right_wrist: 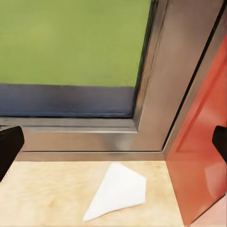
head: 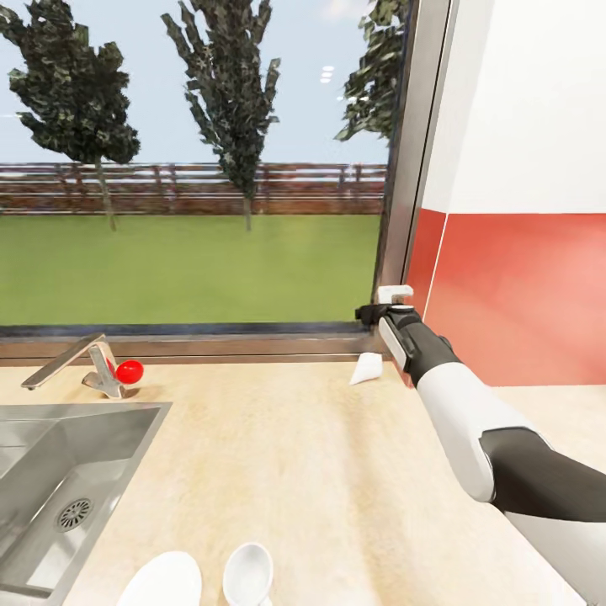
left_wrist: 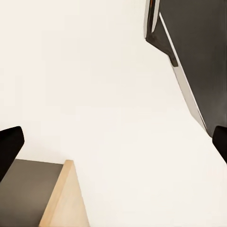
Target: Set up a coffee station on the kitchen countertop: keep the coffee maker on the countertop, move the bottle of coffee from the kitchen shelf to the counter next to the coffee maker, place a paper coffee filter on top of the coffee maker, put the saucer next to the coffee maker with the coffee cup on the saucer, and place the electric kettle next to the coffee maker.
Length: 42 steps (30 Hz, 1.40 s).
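Right claw spread wide, empty, hovering above paper coffee filter at back corner of worktop, beside window frame and red backsplash. Filter flat, untouched. Saucer and coffee cup near front edge, right of sink. Left claw parted, gripping nothing.

White right arm, blk joints.
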Motion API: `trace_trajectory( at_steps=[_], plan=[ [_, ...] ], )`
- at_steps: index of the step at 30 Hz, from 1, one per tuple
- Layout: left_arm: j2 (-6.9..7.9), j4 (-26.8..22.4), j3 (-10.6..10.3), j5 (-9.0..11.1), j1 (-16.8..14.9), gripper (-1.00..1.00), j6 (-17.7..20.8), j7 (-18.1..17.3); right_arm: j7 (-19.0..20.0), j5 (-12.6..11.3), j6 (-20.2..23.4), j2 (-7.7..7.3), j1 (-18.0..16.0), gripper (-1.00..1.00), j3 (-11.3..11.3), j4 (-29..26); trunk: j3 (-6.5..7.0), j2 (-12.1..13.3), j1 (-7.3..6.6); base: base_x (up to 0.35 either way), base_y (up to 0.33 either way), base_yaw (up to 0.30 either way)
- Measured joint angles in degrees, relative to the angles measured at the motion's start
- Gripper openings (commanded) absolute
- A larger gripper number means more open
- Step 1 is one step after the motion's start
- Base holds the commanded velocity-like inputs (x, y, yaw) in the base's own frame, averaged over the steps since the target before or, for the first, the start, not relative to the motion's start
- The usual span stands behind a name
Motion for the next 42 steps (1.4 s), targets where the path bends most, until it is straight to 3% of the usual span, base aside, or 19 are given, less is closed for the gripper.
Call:
trace_trajectory(
  at_steps=[16, 42],
  plan=[
    [-0.11, -0.01, 0.00, 0.00, 0.02, 1.00, 0.00, 0.00, 0.52, -0.27, -0.05, -1.05, -0.52, 1.00, -0.25, 0.02, -0.10, 0.01, 0.00, 0.000, 0.000, 0.009],
    [-0.13, 0.00, 0.00, 0.01, 0.08, 1.00, 0.00, 0.00, 0.53, -0.35, -0.05, -1.67, -0.52, 1.00, -0.25, -0.12, -2.30, 0.00, 0.00, 0.000, 0.000, 0.070]
  ],
)
